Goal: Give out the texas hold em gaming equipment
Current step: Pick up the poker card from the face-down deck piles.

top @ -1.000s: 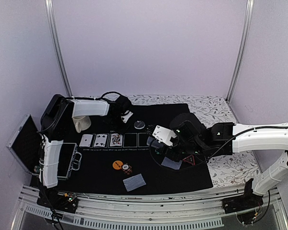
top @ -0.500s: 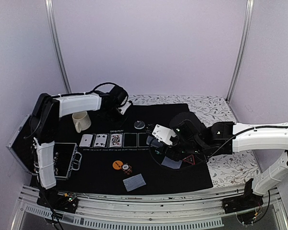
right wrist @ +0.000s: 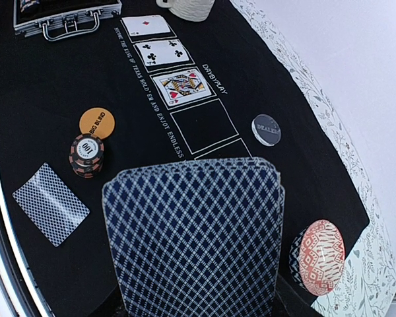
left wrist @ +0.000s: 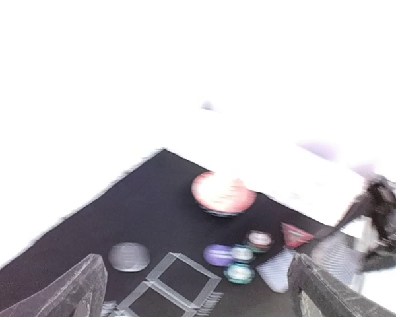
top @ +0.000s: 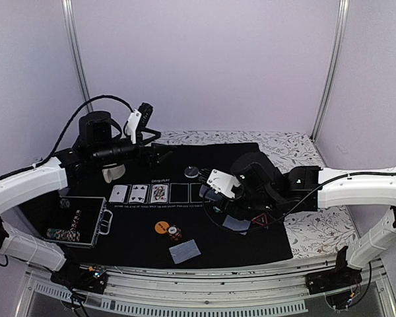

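Observation:
My right gripper (right wrist: 198, 294) is shut on a deck of playing cards (right wrist: 195, 228) with blue diamond backs, held over the black mat's right half; the deck hides its fingertips. Three face-up cards (top: 138, 193) lie in a row on the mat. A grey dealer disc (top: 192, 172) lies behind them. An orange disc (top: 161, 226) and a chip stack (top: 175, 232) sit nearer, with face-down cards (top: 185, 251) in front. A red-edged triangle marker (top: 260, 220) lies under the right arm. My left gripper (top: 157, 156) hangs open and empty above the mat's back left. The blurred left wrist view shows a purple disc (left wrist: 218, 254) and chips (left wrist: 242, 253).
A cream mug (top: 111, 172) stands at the mat's back left. An open metal case (top: 79, 221) holding chips lies at the left edge. A red patterned bowl (left wrist: 223, 193) sits at the mat's far right. The black mat (top: 132, 247) ends near the table's front rail.
My left gripper has opened wide, and the left arm has swung up and back from the rear of the mat. The right arm and its deck have stayed put.

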Robot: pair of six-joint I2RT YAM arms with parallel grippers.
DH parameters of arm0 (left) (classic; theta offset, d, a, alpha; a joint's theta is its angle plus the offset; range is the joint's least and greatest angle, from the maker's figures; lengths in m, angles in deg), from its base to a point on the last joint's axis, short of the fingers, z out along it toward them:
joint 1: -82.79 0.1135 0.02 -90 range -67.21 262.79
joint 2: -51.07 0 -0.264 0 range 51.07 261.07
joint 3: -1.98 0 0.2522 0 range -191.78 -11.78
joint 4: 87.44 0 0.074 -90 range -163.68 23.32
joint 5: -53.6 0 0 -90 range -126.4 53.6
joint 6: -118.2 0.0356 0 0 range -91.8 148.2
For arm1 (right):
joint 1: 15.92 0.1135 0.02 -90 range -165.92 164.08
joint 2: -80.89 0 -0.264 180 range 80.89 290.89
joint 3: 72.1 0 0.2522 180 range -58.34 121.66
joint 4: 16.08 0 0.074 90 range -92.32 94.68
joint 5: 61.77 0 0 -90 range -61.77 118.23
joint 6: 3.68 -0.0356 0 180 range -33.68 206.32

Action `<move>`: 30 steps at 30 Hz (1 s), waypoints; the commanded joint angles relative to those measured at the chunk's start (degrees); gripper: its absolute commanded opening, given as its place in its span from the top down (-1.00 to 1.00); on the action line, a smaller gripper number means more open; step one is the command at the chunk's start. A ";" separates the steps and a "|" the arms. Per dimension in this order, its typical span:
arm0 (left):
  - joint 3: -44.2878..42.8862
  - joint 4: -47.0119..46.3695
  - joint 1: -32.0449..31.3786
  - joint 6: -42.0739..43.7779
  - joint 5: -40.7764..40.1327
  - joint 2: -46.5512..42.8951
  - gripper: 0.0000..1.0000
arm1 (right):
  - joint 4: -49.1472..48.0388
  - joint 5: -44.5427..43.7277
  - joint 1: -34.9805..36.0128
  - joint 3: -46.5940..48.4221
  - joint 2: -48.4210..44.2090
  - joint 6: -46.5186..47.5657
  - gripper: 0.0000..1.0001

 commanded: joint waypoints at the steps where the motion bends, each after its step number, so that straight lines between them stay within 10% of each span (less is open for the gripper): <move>1: 1.53 -3.81 -2.62 -5.30 15.24 3.75 -0.96 | -1.73 -0.64 -0.09 2.62 0.26 0.29 -0.01; 30: -12.76 11.55 -10.78 -3.05 15.28 23.04 -0.15 | -2.98 -0.35 0.04 1.61 -0.21 0.73 -0.01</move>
